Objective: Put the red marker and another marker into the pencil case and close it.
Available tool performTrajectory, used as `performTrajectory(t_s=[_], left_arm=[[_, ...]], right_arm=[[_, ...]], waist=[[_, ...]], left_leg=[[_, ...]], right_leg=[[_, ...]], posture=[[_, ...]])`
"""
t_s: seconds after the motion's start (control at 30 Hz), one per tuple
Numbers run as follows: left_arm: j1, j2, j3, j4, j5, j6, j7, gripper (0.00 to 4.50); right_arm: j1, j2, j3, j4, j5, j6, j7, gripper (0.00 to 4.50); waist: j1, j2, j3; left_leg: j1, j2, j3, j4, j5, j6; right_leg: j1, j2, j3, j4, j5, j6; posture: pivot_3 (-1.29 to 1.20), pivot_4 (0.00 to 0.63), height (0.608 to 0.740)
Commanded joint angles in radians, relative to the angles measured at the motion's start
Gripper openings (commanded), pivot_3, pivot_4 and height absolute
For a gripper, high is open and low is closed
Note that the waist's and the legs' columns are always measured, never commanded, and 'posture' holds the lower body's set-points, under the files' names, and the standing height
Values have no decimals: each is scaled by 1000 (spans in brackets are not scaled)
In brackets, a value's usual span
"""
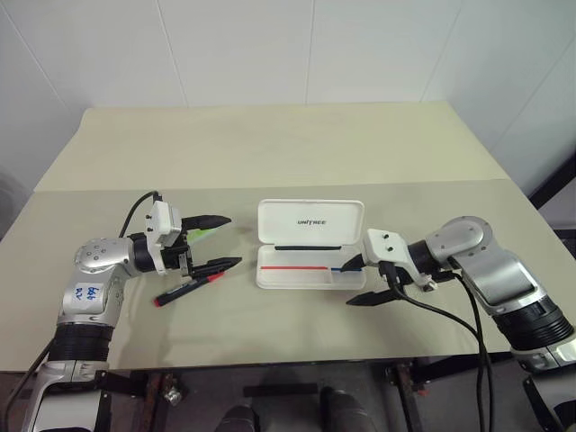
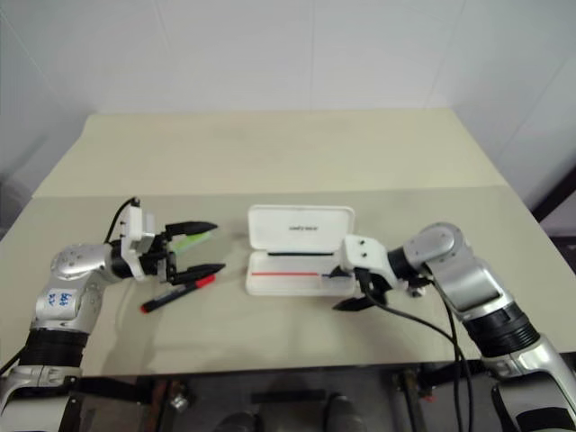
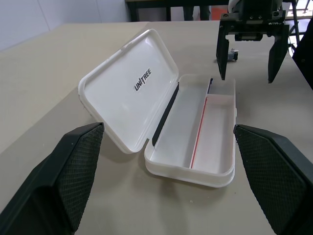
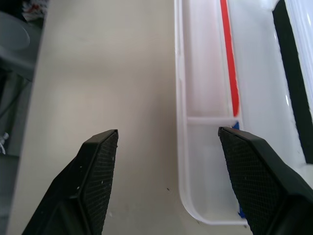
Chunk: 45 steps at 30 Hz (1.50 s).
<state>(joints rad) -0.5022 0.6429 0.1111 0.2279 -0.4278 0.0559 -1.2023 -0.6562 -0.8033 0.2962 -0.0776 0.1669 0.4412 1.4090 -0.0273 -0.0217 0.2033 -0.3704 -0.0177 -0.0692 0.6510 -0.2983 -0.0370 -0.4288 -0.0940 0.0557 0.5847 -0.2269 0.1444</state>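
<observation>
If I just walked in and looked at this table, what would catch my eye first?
Probably the white pencil case lying open mid-table, lid up, nothing in its tray. The right gripper hangs open at its right end. Left of it the open left gripper hovers above the red marker and green highlighter.

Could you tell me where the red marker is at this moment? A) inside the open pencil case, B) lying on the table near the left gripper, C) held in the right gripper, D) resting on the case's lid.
B: the red marker lies on the table just below the left gripper, left of the open pencil case, whose tray holds no marker.
</observation>
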Motion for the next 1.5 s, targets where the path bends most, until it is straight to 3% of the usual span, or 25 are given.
performTrajectory(t_s=[0.03,0.17,0.4,0.63,0.97,1.17,1.5], left_arm=[[7,5,20,-48,-21,-2,-1,4500],[28,15,37,-63,-26,0,4,4500],[123,79,106,-123,-49,25,2,4500],[167,157,169,-89,-64,18,-40,4500],[304,224,177,-70,-23,-9,-114,4500],[357,194,172,-67,12,-52,-45,4500],[280,126,88,89,149,-209,73,4500]], right_arm=[[16,-29,-88,-51,68,10,4,3644],[34,-12,-175,-34,124,-10,-40,4473],[111,2,-385,83,254,-144,-38,4473],[186,-3,-528,16,403,-58,-87,4473],[287,-33,-521,-142,443,-47,-104,4473],[314,-23,-489,-160,417,-72,-132,4473],[347,-26,-486,-184,435,-58,-154,4473]], waist=[[0,0,0],[0,0,0],[0,0,0],[0,0,0],[-1,1,0],[1,1,0],[2,1,0]], left_leg=[[0,0,0,0,0,0],[0,0,0,0,0,0],[0,1,0,-1,0,0],[1,1,1,-1,0,0],[2,3,1,-2,0,0],[2,2,1,-1,0,0],[2,2,1,-1,0,0]], right_leg=[[0,0,0,0,0,0],[0,0,0,-1,0,0],[0,1,0,-1,0,0],[0,0,0,-1,0,0],[0,1,0,-1,-1,-2],[0,1,0,-1,-1,-2],[0,1,0,-1,-1,-2]], posture=[[0,150,740],[0,150,740],[0,150,740],[0,150,740],[0,150,740],[0,150,740],[0,150,740]])
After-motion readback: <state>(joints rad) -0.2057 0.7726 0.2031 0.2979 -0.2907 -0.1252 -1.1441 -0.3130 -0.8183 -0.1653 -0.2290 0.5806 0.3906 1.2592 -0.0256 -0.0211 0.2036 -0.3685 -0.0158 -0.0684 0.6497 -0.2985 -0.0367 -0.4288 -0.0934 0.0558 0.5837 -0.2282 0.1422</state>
